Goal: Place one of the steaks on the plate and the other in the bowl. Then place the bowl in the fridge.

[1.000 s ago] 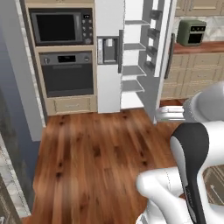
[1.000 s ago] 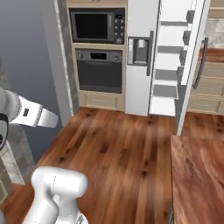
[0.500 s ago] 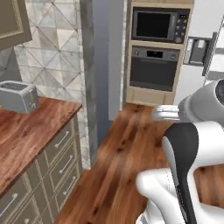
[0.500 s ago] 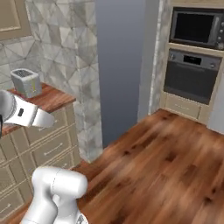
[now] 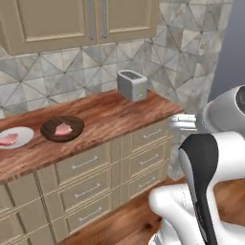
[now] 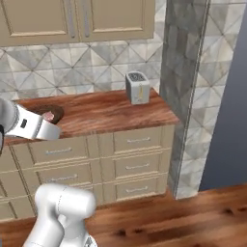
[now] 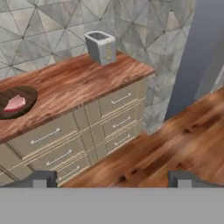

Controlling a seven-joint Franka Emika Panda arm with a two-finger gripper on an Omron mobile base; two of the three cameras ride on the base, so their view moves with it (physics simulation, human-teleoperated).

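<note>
On the wooden counter (image 5: 110,115) a dark brown bowl (image 5: 75,124) holds one pink steak (image 5: 62,129). Left of it, a white plate (image 5: 22,136) at the picture's edge carries the other steak (image 5: 6,139). The hand view has the bowl (image 7: 27,93) and its steak (image 7: 15,103) at the left. In the right base view the bowl (image 6: 56,112) peeks out behind my arm. My gripper (image 5: 174,122) hovers in front of the counter's right end, well away from the bowl. Its dark fingertips (image 7: 41,178) stand wide apart with nothing between them: the gripper (image 7: 113,179) is open. The fridge is out of view.
A silver toaster (image 5: 132,84) stands at the back right of the counter. Beige drawers (image 5: 86,162) run below it, beige wall cupboards (image 5: 72,21) above. A tiled wall corner (image 6: 185,96) ends the counter on the right. Wooden floor (image 7: 175,135) lies in front.
The whole picture has swung: the base turned away from the fridge and oven to face the counter with the bowl, plate and toaster. The gripper stayed open.
</note>
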